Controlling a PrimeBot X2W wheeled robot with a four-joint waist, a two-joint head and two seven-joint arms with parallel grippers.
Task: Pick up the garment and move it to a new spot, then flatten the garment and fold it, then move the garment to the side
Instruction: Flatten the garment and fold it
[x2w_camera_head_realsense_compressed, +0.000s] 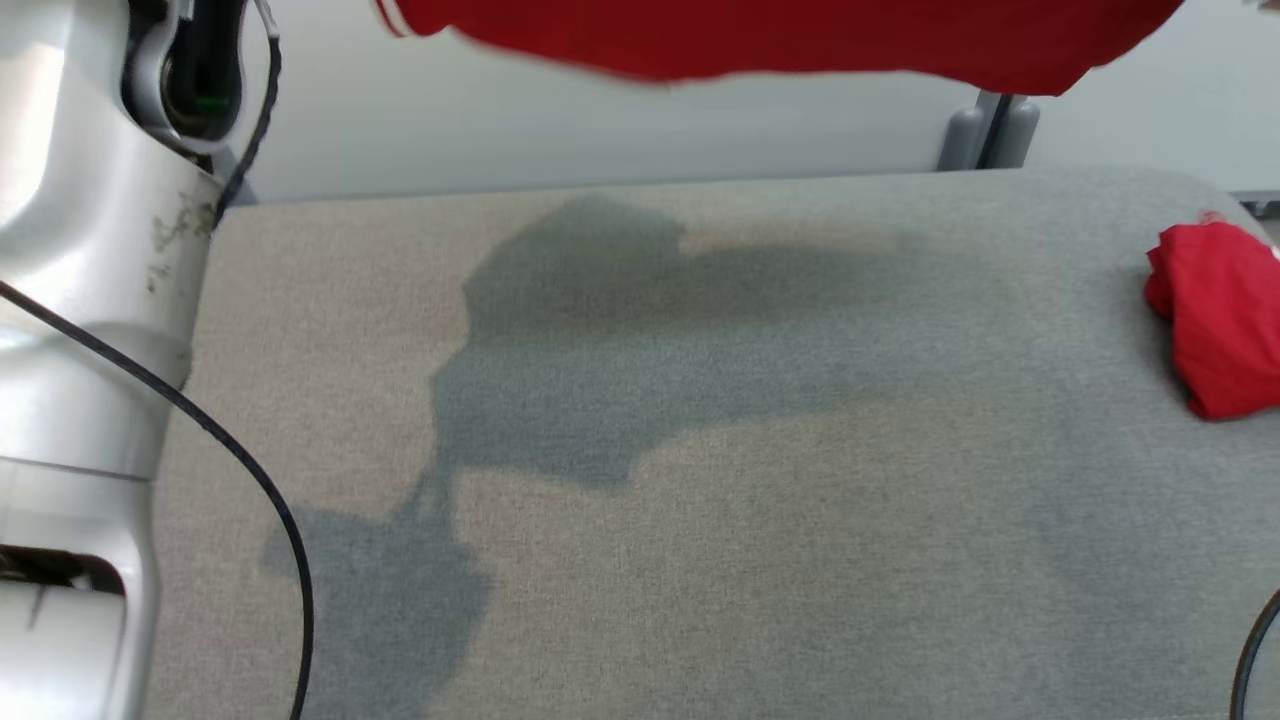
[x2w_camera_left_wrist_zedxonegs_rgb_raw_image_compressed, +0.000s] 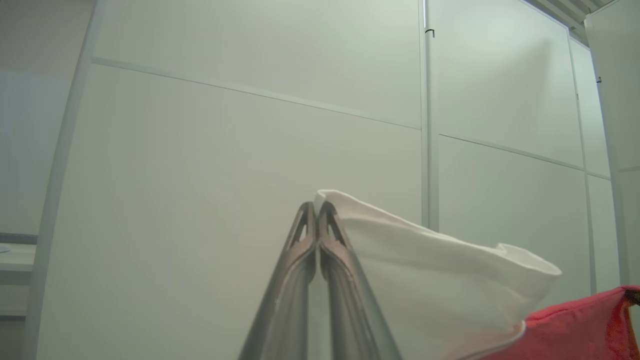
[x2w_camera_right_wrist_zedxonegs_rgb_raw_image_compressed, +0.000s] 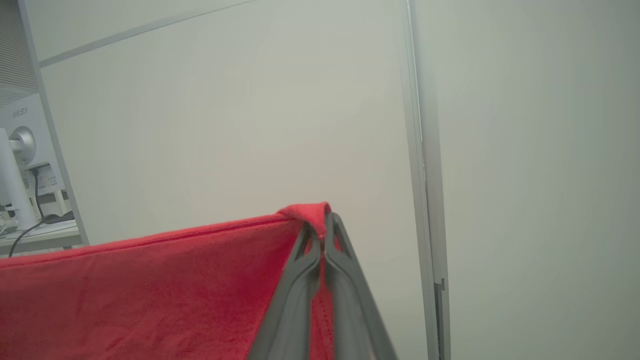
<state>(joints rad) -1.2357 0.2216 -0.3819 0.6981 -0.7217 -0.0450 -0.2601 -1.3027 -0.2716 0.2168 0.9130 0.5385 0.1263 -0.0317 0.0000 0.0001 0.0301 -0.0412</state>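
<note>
From the head view, we've got the garment up in the air, a red band across the top of the picture and well clear of the grey surface, throwing a broad shadow on it. A crumpled red bundle sits at the surface's right edge, and that's our first worry: lay the garment too far right and it could land on that bundle and drag it along. The cloth looks stretched between two small pinches, so we'd say a sharp pull could strip a corner free and drop it in a heap. On to the left wrist view: the left fingers are pressed tight together, apparently nipping the tip of a white part of the garment, with red cloth showing lower right. That bite looks thin, and it's the one we'd watch. Now the right wrist view: the right fingers are clamped on a folded red edge, a small nub poking above the tips, the garment running away taut to the left.
</note>
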